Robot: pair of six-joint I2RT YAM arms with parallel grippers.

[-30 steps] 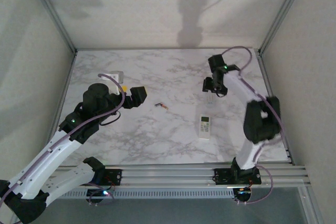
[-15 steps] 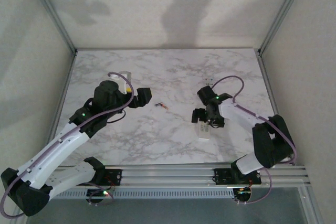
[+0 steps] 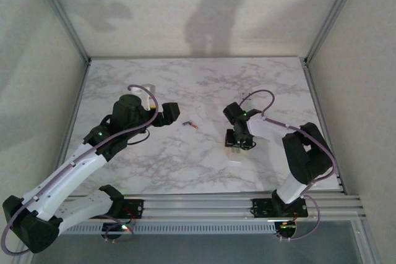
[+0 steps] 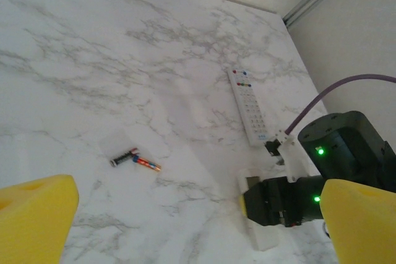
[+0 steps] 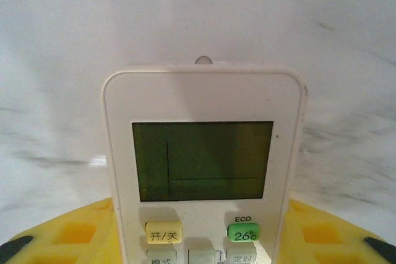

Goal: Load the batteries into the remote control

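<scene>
Batteries (image 4: 136, 160), 2 of them, lie end to end on the marble table (image 3: 154, 165), out ahead of the left gripper (image 4: 198, 233) and a little toward its left-hand pad. Seen from the top camera, the batteries (image 3: 190, 124) sit just beyond the left gripper (image 3: 168, 112) and between it and the right gripper (image 3: 238, 142), nearer the left one; nothing touches them.

The left jaws stand wide apart. Their yellow pads (image 4: 31, 214) show at the 2 lower corners of the left wrist view, with table and parts of the right gripper and the remote control between them and nothing held.

The right gripper (image 5: 201, 233) is low over the remote control (image 5: 204, 165), a white unit with a greenish screen and a green ECO button. The remote control (image 3: 236, 154) lies lengthwise between the right jaws, its screen end reaching out past the fingertips. The jaws are about half closed, with 1 yellow pad (image 5: 68, 233) close against each long side. They press on it.

A slim remote (image 4: 250, 112) with coloured buttons lies flat on the table beyond the right gripper (image 4: 284, 199), apart from it.
</scene>
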